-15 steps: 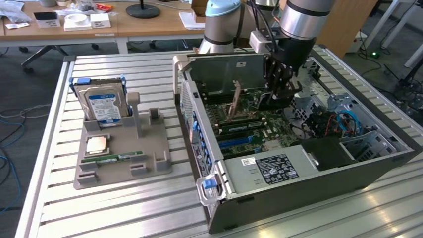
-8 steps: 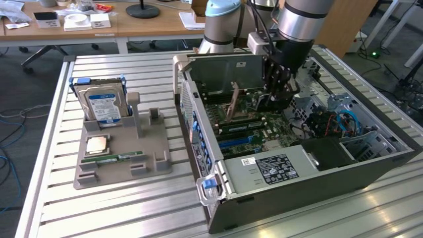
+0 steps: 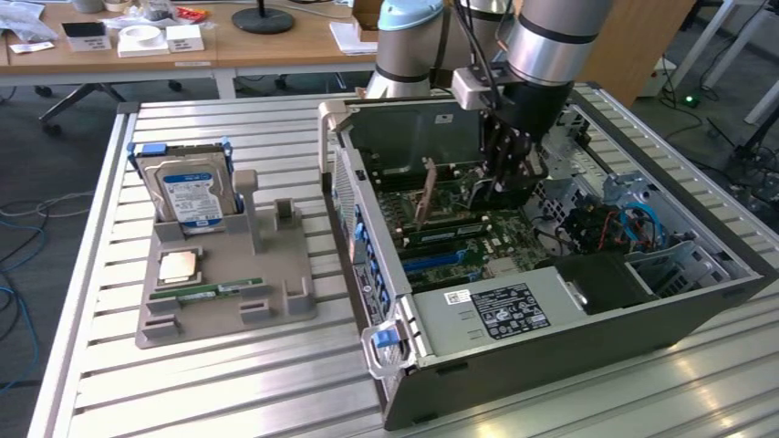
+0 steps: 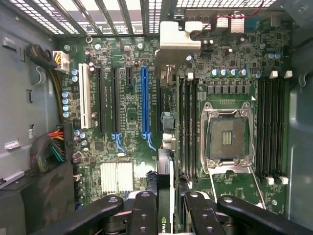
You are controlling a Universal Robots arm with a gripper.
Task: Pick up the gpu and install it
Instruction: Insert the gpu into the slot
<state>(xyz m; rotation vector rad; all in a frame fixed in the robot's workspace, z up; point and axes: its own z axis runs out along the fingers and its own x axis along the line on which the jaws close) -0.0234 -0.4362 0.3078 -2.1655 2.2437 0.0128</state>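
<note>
black gripper (image 3: 505,182) inside open grey metal computer case (image 3: 585,360) | jaws clamped on thin silver-bracketed gpu card (image 4: 165,176) | card edge-on over green motherboard (image 4: 129,110)

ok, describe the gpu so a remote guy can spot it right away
Find the open PC case on the slatted table; the arm's gripper reaches into it. The gpu is the thin card seen edge-on, clamped between the jaws over the green motherboard. The hard drive and RAM stick sit outside on the grey stand.

Arm (image 3: 548,36) vertical, fingers (image 4: 144,215) pinched inward
</note>
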